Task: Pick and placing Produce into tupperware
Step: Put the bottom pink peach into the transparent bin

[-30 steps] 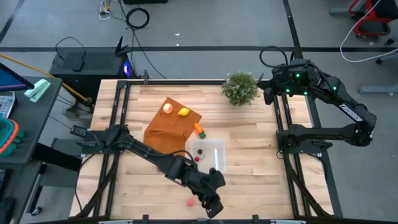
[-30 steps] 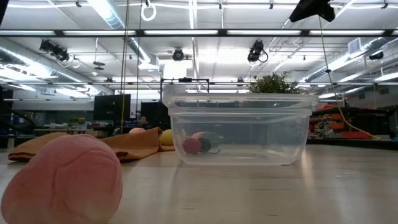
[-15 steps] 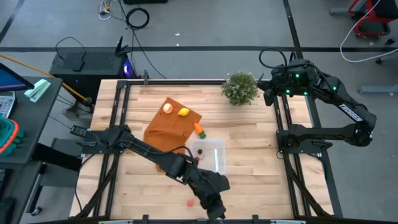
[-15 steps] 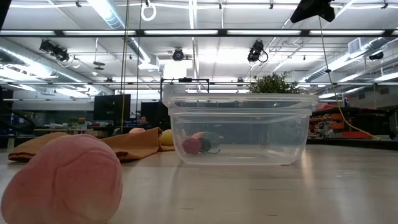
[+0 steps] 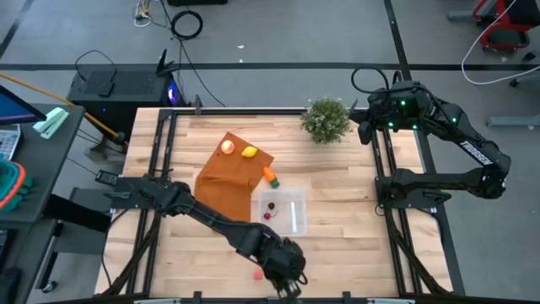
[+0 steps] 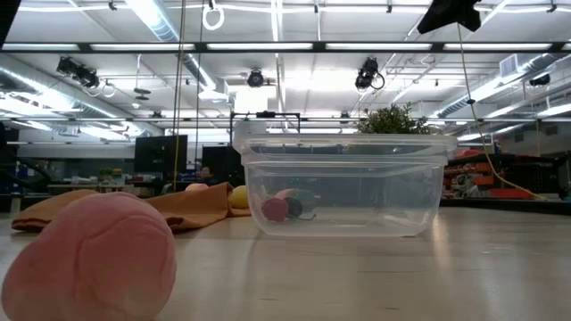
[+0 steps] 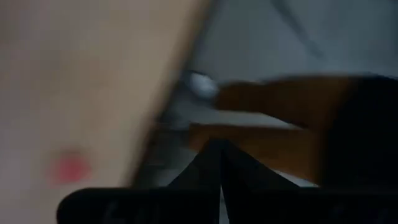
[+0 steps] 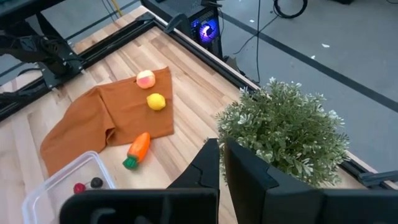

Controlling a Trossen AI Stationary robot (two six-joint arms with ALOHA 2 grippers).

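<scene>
The small red-pink piece (image 5: 258,274) lies on the bare wood near the table's near edge; it looms large in the low view (image 6: 89,259) and is a blur in the left wrist view (image 7: 68,167). My left gripper (image 5: 288,287) is shut (image 7: 221,149), just right of that piece at the near edge, touching nothing. The clear tupperware (image 5: 283,212) stands mid-table with a small red piece (image 8: 79,186) and a small dark piece (image 8: 95,182) inside. The carrot (image 5: 270,176) lies beside the cloth; the lemon (image 5: 250,152) and the red-yellow fruit (image 5: 227,146) rest on it. My right gripper (image 5: 363,127) waits shut (image 8: 221,146) at the far right, by the plant.
The orange-brown cloth (image 5: 232,177) is spread left of the tupperware. The bushy potted plant (image 5: 326,118) stands at the far edge, close to my right gripper. Bare wood lies right of the tupperware and along the near left. Black frame rails run down both table sides.
My left arm has swung toward the table's near edge, its wrist turning and shifting a little left, closer to the red-pink piece. The piece has stayed where it was. The right arm and all other things have kept still.
</scene>
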